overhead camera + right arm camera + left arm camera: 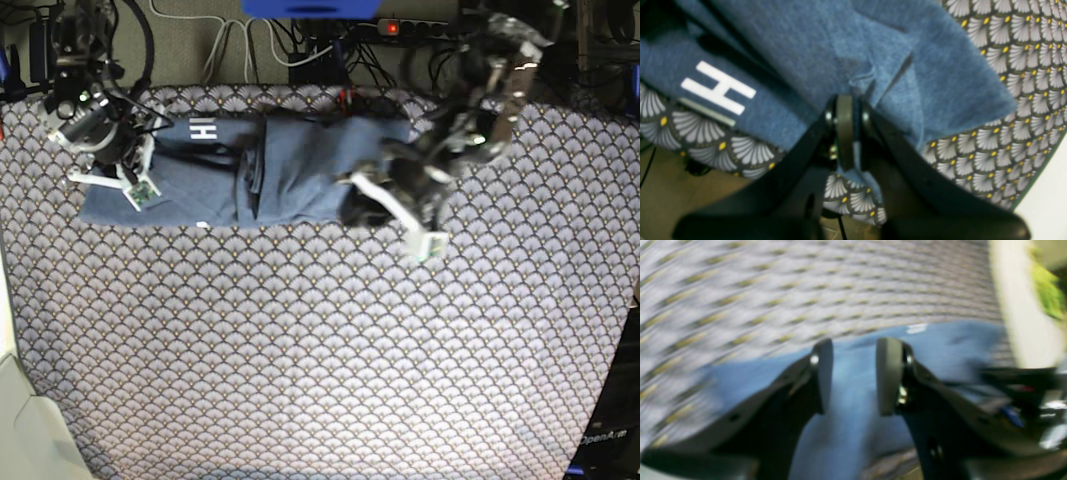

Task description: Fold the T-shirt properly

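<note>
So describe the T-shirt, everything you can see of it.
The T-shirt is heathered slate-blue, soft cotton-like knit, with white block lettering showing near one end. It lies partly folded in a long creased band on the scallop-patterned tablecloth. The right gripper pinches a bunched edge; the left gripper hovers open above it.

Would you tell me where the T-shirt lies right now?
In the base view the T-shirt lies along the tablecloth's far edge, between both arms, nearer the view's left.

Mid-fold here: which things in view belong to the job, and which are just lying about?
Job:
- T-shirt
- right end effector, shut on the T-shirt
- left end effector, open above the T-shirt

Lying about:
- tablecloth
- power strip and cables behind the table
</note>
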`<state>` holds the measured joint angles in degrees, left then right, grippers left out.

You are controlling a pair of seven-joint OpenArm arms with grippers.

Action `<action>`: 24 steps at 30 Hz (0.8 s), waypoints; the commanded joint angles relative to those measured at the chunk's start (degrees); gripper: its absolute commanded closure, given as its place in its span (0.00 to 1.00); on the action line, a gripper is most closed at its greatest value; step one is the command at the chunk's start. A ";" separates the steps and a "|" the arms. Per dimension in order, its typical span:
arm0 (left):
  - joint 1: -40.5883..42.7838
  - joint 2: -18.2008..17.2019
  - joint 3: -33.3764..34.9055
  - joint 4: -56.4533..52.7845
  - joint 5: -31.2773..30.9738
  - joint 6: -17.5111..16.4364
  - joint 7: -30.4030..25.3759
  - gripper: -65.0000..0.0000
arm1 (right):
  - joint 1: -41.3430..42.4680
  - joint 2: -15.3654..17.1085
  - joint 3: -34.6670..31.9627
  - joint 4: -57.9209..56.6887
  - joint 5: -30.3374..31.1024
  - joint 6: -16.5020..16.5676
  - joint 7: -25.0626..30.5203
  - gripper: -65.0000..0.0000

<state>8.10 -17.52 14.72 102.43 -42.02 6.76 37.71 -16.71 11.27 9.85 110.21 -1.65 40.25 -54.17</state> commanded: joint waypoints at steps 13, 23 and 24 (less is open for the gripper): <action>2.85 -5.73 -2.54 -0.94 -1.54 -1.18 -0.57 0.33 | 0.40 0.21 -0.04 0.95 0.02 -0.25 0.50 1.00; 2.50 -5.73 -2.54 -0.59 -1.54 -1.27 -0.57 0.32 | 2.51 0.47 -0.04 0.95 0.02 -0.25 -6.79 0.85; 2.50 -5.73 -2.54 -0.59 -1.54 -1.27 -0.57 0.32 | 2.95 0.56 -0.04 1.04 0.02 -0.25 -8.46 0.79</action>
<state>11.22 -22.85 12.47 100.86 -43.13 5.98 37.95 -14.17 11.29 9.63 110.21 -1.61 40.25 -63.29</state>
